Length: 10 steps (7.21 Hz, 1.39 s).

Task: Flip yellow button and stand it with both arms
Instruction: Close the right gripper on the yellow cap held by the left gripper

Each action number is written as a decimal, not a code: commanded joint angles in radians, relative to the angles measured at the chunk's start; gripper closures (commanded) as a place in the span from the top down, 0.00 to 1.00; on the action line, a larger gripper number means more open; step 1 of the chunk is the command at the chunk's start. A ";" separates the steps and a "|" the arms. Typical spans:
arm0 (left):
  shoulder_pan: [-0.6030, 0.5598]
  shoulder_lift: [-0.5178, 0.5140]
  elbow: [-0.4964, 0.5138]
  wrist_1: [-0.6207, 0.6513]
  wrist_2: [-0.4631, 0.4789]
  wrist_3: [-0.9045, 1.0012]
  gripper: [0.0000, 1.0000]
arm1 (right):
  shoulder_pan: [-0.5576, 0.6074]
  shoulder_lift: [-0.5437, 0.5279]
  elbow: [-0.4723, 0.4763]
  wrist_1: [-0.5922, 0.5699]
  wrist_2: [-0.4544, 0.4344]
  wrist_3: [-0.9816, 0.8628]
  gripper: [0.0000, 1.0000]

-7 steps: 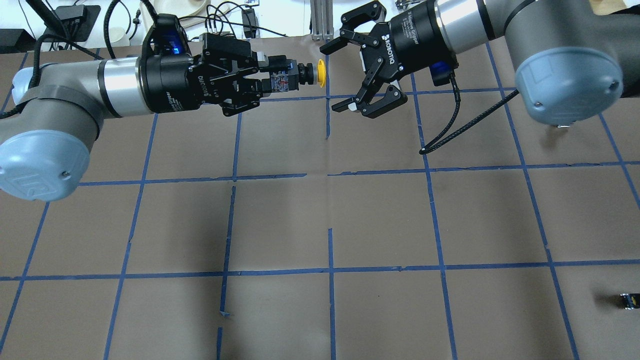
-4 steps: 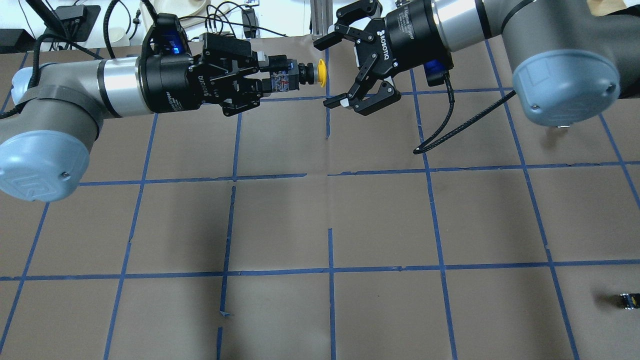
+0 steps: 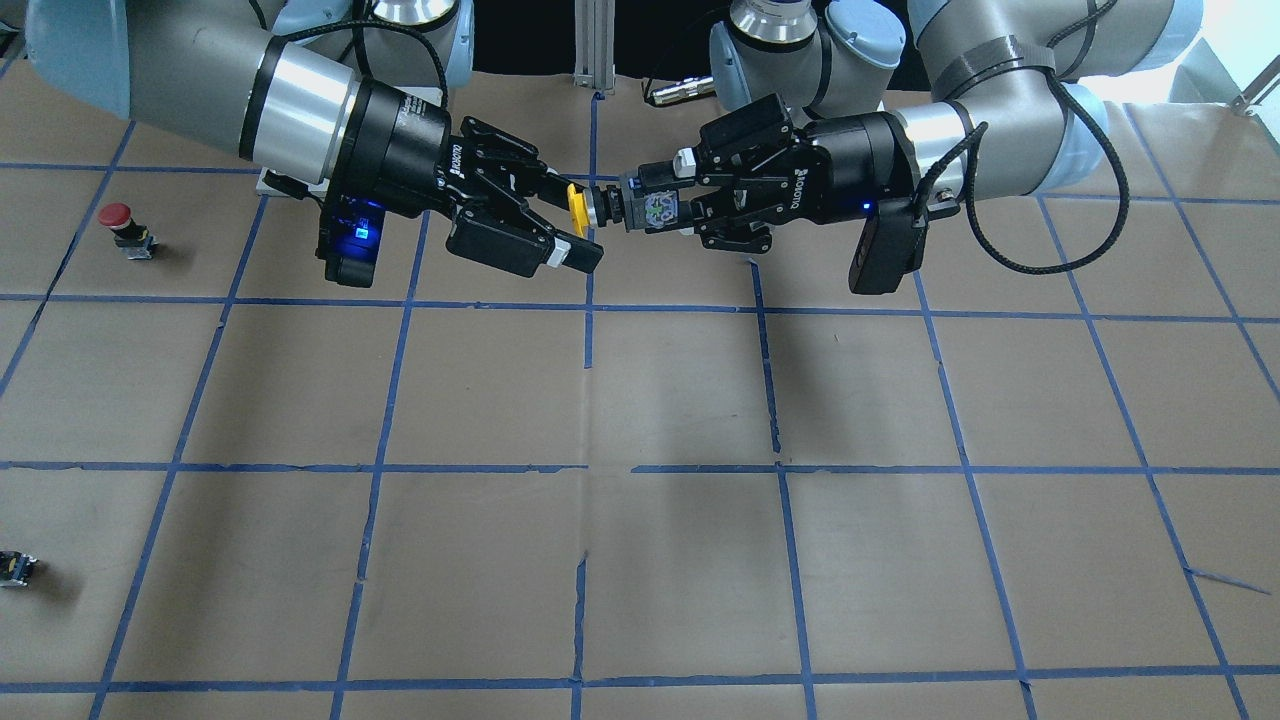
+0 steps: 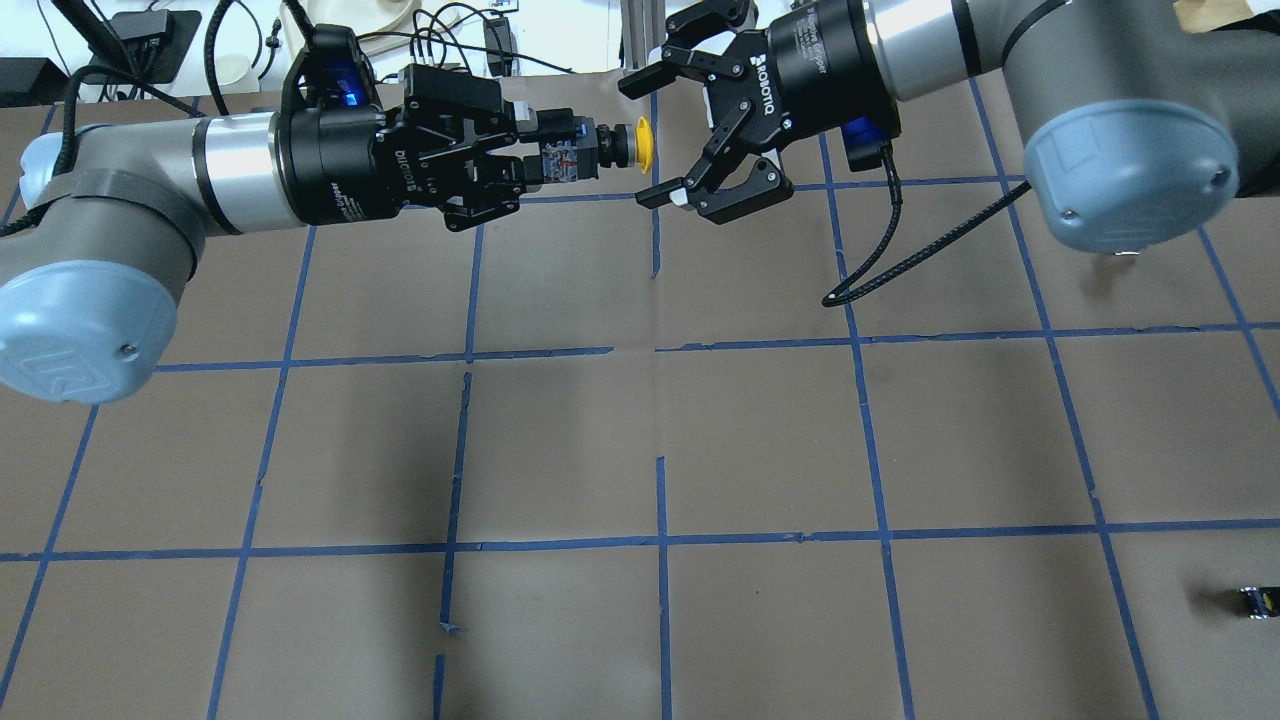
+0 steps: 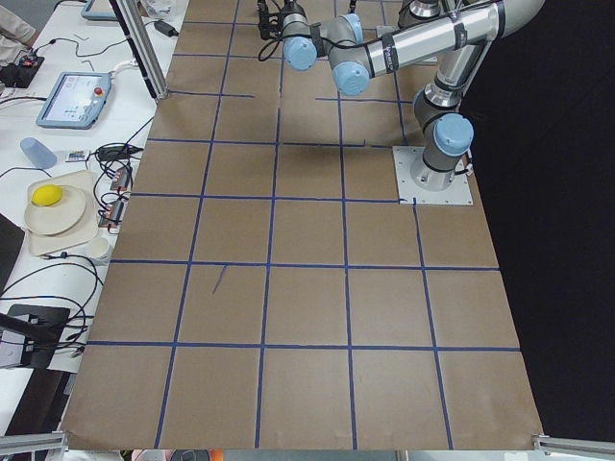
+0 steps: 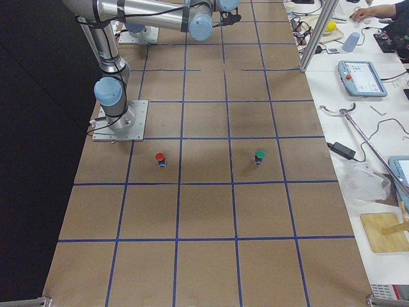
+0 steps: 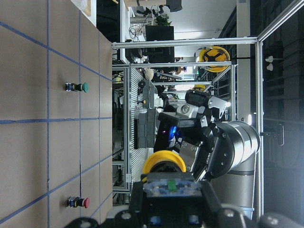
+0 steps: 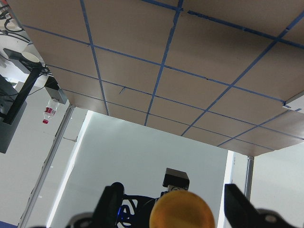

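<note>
The jaws of the left arm (image 4: 240, 178) are clenched on the blocky base of the yellow button (image 4: 605, 148). They pinch it from two sides so that it lies level, held up off the bench (image 4: 760, 440), with its stem and round cap sticking out past the jaw tips. The cap faces the right arm (image 4: 925, 40), whose jaws are released, spread wide and holding nothing. Seen from overhead, the cap sits in the mouth of those spread jaws, about midway between the two tips. A gap shows on either side, so they flank it without touching. The front-facing view agrees: the left arm (image 3: 1000, 130) grips the grey and black base of the yellow button (image 3: 612, 208), and the cap lies just inside the tips of the open jaws on the right arm (image 3: 200, 75). From the right wrist camera the yellow button (image 8: 182, 211) shows only its cap, low and centred between the two parted jaws and apart from both. The left wrist camera looks along the held base to the back of the cap, with the right arm's open jaws just beyond it. Well apart from both pairs of jaws, a red-capped button (image 3: 118, 222) and a green-capped button (image 6: 259, 155) sit on the bench.
</note>
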 commanded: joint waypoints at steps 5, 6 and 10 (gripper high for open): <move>-0.001 0.008 0.001 0.000 0.002 -0.003 0.71 | -0.002 -0.007 -0.001 0.000 0.003 0.001 0.23; -0.001 0.011 0.002 0.002 0.007 -0.047 0.90 | -0.003 -0.007 -0.003 0.000 0.008 0.001 0.22; 0.016 0.009 0.012 0.003 0.118 -0.049 0.90 | -0.059 0.005 -0.006 -0.009 0.005 -0.022 0.20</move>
